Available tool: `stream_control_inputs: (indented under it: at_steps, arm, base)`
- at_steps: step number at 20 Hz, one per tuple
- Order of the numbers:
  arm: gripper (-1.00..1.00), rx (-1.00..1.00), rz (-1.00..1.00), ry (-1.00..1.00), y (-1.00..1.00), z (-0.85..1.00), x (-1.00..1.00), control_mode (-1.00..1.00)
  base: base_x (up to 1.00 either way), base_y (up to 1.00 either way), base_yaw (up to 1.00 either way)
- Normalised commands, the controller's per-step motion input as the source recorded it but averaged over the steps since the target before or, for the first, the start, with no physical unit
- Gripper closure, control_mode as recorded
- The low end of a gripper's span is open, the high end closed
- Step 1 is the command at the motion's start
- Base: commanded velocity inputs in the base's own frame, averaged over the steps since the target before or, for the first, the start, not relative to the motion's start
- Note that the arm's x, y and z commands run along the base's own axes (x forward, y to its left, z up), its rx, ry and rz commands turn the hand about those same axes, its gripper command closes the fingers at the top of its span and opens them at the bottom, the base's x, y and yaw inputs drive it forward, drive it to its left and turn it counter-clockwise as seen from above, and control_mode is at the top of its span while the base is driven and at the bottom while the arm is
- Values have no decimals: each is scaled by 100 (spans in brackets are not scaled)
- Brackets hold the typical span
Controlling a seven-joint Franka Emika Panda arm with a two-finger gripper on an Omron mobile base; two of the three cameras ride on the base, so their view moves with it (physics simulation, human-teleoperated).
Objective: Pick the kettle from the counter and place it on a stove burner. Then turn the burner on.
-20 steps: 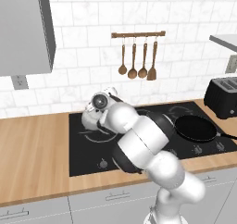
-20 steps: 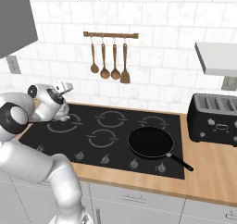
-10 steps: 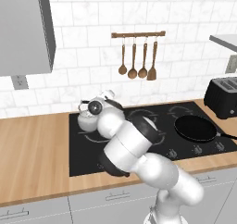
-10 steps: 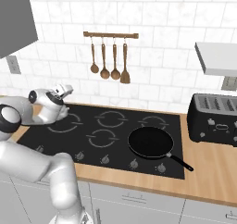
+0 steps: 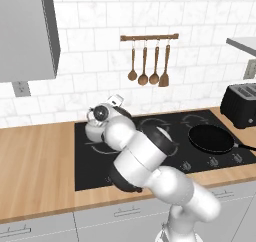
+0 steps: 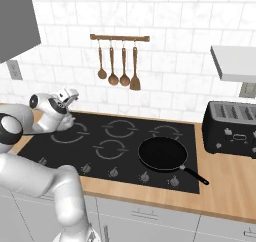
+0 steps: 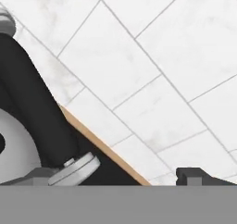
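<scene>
The silver-grey kettle (image 5: 92,131) (image 6: 36,126) stands at the back left of the black cooktop (image 5: 200,161), on the far-left part of the big ring-marked stove burner (image 6: 68,134). My gripper (image 5: 116,100) (image 6: 70,94) hovers just above and behind the kettle, close to the tiled wall, open and holding nothing. In the hand view my gripper (image 7: 115,177) has its tips wide apart, and the kettle's black arched handle (image 7: 30,102) and grey body (image 7: 14,149) sit off to the left. The wood counter (image 5: 35,166) lies on both sides of the cooktop.
A black frying pan (image 6: 162,155) (image 5: 210,138) rests on the cooktop's right side. A black toaster (image 6: 232,128) stands on the right counter. Wooden utensils hang from a rail (image 5: 149,37) on the wall. A row of knobs (image 6: 145,176) lines the cooktop's front.
The hand has stayed almost in place above the kettle while the arm's elbow has swung lower and to the left. The kettle has shifted slightly to the left.
</scene>
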Motion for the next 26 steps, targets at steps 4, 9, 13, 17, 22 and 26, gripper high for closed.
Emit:
stream_control_inputs:
  at_steps: [4, 9, 13, 17, 22, 26]
  arm:
    - [-100, -10, 0, 5, -45, 6, -29, -100]
    - [-100, -8, 0, 1, -42, 3, -14, -100]
    - [-100, -9, 0, 0, 11, -2, -1, -100]
    - [-100, -7, 0, 0, 42, -19, -23, -100]
    - [-100, -3, 0, -4, 22, -8, -57, -100]
    - [-100, 0, 0, -8, 0, 36, -62, -100]
  base:
    - [0, 0, 0]
    - [0, 0, 0]
    - [0, 0, 0]
    - [0, 0, 0]
    - [0, 0, 0]
    - [0, 0, 0]
